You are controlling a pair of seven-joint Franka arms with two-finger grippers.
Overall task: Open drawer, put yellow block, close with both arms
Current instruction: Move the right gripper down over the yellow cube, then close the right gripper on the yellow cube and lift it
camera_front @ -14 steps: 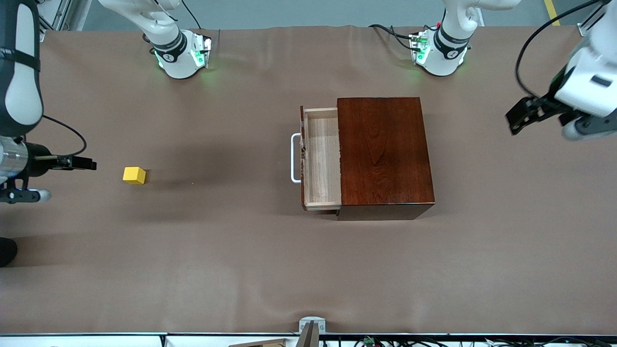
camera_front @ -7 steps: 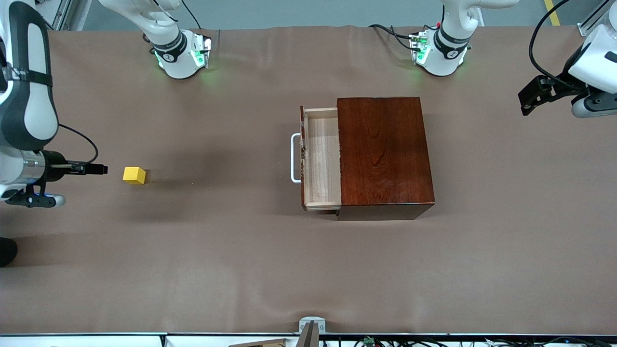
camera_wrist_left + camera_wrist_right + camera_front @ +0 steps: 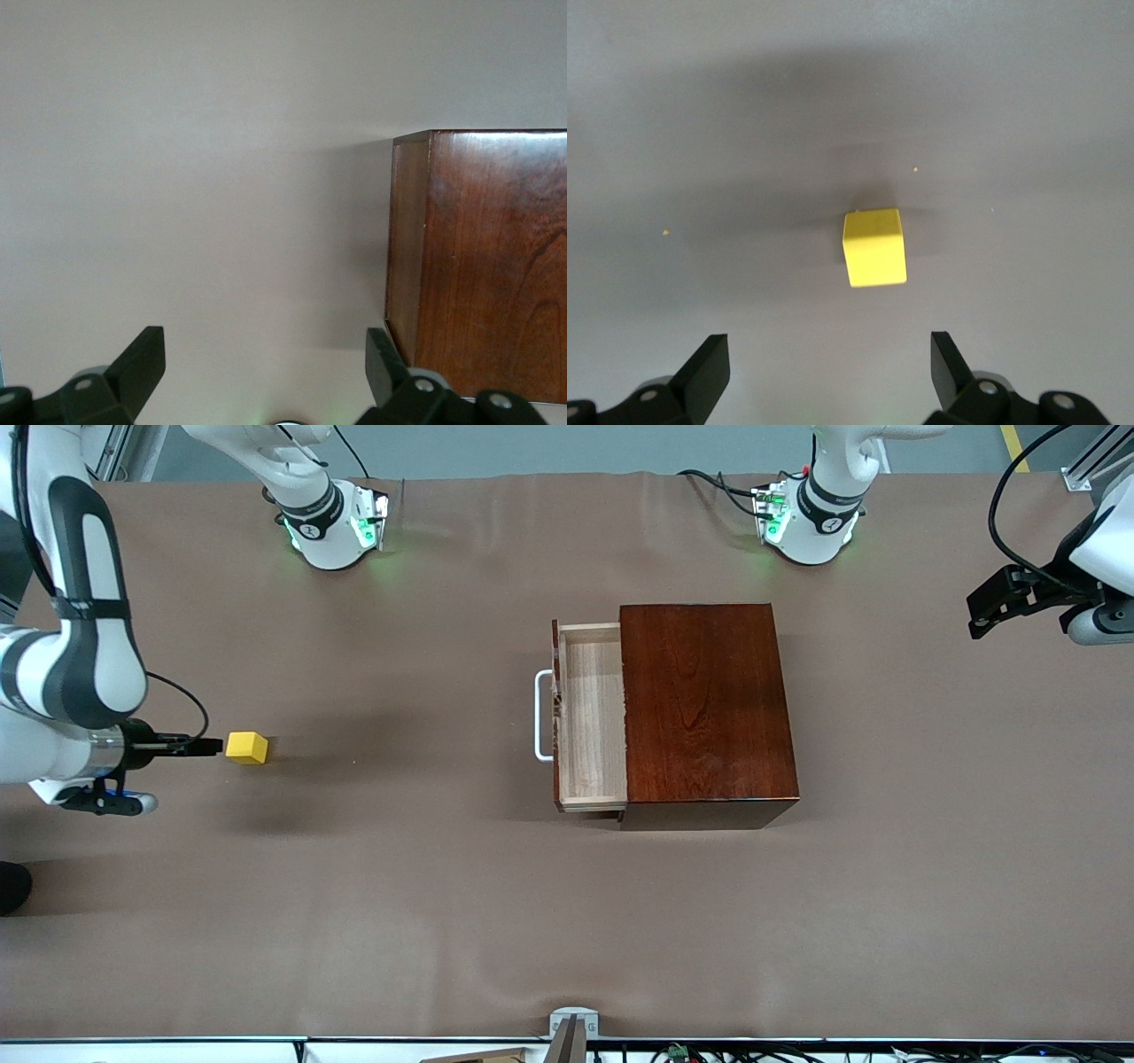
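Yellow block (image 3: 874, 247) looks light and rigid; pinch its two flat side faces. Your right gripper (image 3: 824, 367) is released just beside it, left gripper (image 3: 261, 367) released too, waiting by the table's end

Block (image 3: 246, 747) toward right arm's end

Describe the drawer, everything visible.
The drawer is pulled partway out of the dark mahogany box, toward the right arm's end of the table. Its tray is pale light wood, and what shows of it is empty. The front panel is dark reddish-brown with a white U-shaped bar handle mounted on it. It sits level, and no gripper touches it. The yellow block lies well away from it on the table.
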